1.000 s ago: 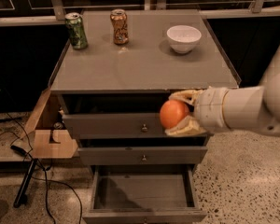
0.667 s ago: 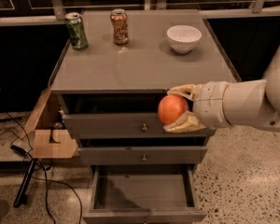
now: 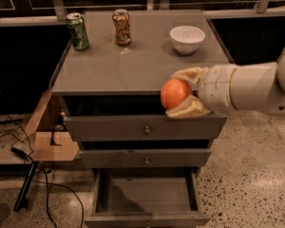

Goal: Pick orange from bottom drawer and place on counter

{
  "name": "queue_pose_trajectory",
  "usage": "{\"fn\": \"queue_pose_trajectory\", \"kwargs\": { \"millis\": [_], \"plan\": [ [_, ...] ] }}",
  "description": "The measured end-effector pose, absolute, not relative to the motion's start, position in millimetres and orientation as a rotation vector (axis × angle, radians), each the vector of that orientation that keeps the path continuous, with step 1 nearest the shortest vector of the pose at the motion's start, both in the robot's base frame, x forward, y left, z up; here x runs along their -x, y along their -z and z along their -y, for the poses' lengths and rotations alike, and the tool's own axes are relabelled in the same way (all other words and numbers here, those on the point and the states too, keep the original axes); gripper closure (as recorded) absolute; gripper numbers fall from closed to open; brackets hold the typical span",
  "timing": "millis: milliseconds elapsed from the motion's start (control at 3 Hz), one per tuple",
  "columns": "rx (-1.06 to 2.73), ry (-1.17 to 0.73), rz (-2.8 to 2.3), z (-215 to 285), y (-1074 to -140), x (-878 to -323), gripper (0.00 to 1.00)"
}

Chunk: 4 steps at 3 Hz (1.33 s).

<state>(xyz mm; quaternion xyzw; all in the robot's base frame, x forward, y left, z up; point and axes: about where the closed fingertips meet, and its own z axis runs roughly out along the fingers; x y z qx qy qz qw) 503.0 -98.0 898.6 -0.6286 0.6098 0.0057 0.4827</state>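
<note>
The orange (image 3: 175, 93) is a small round fruit held between the two pale fingers (image 3: 190, 107) of my gripper (image 3: 180, 93). The gripper is shut on it, in front of the counter's front edge at about counter height, toward the right. The white arm comes in from the right. The counter (image 3: 133, 63) is the flat grey cabinet top. The bottom drawer (image 3: 146, 198) is pulled open below and its inside shows nothing in it.
On the counter stand a green can (image 3: 78, 31) at the back left, a copper-orange can (image 3: 121, 27) beside it, and a white bowl (image 3: 187, 39) at the back right. A cardboard box (image 3: 50, 134) and cables lie on the floor to the left.
The gripper has lifted the orange a little higher, up to the level of the counter's front edge.
</note>
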Motion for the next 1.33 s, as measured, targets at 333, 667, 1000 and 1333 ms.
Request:
{"fn": "queue_pose_trajectory", "kwargs": {
  "millis": [333,667,1000,1333],
  "plan": [
    [1.482,-0.018,-1.44,90.2,-934.6,-544.4,1.0],
    [1.448,-0.067,-1.395,70.1,-948.6,-592.6,1.0],
    [1.413,-0.128,-1.372,47.7,-944.2,-631.7,1.0],
    [1.381,-0.182,-1.379,32.1,-931.6,-657.3,1.0]
  ]
}}
